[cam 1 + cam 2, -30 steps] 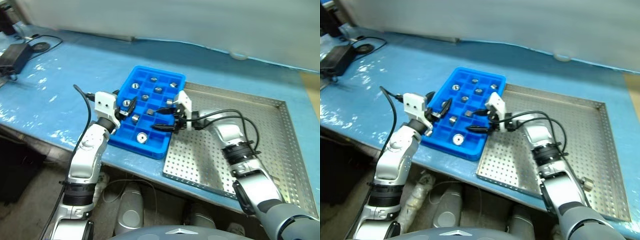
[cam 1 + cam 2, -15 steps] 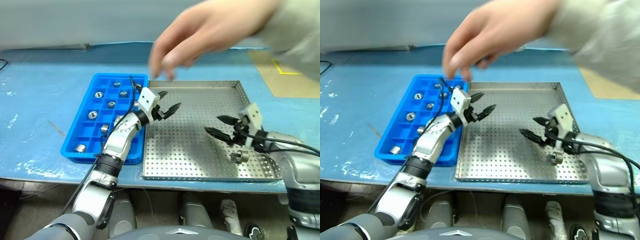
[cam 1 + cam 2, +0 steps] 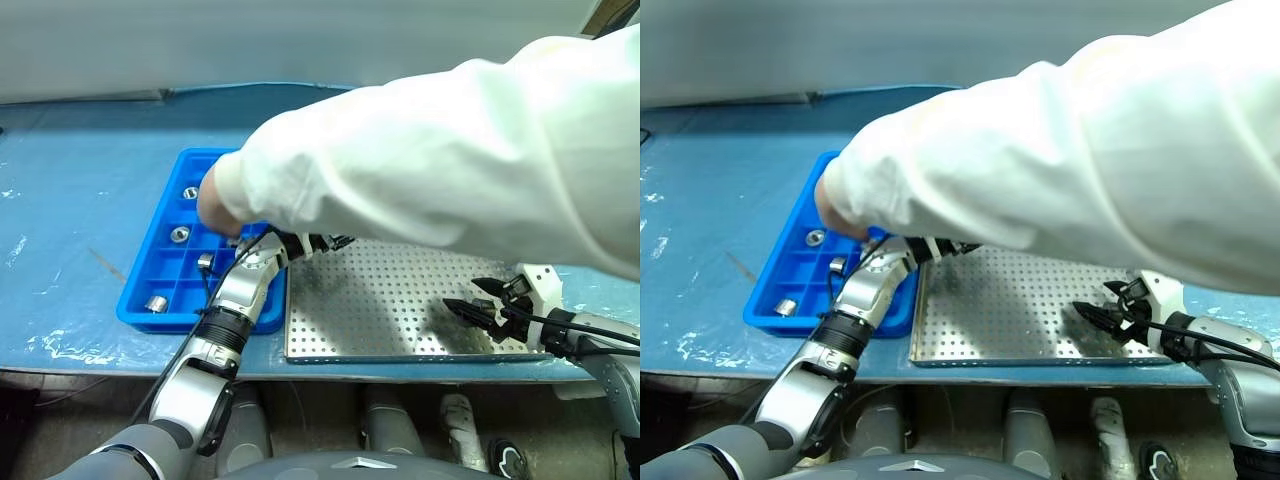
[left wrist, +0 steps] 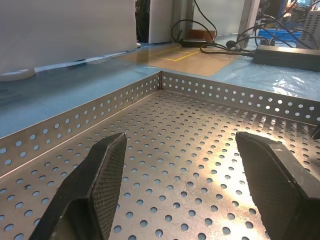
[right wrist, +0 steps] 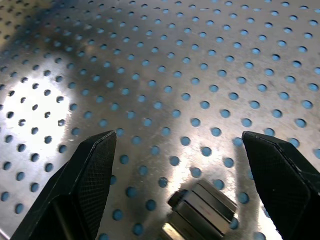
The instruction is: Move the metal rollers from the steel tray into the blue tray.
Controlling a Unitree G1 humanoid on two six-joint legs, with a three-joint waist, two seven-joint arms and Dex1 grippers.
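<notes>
Now my right tool (image 5: 177, 165) hangs open, a metal roller (image 5: 202, 210) lying just beneath it between its fingers.

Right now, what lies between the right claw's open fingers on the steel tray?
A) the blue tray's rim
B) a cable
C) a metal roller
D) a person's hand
C: the right wrist view shows a metal roller lying on the steel tray between the open fingers of the right claw.
</notes>
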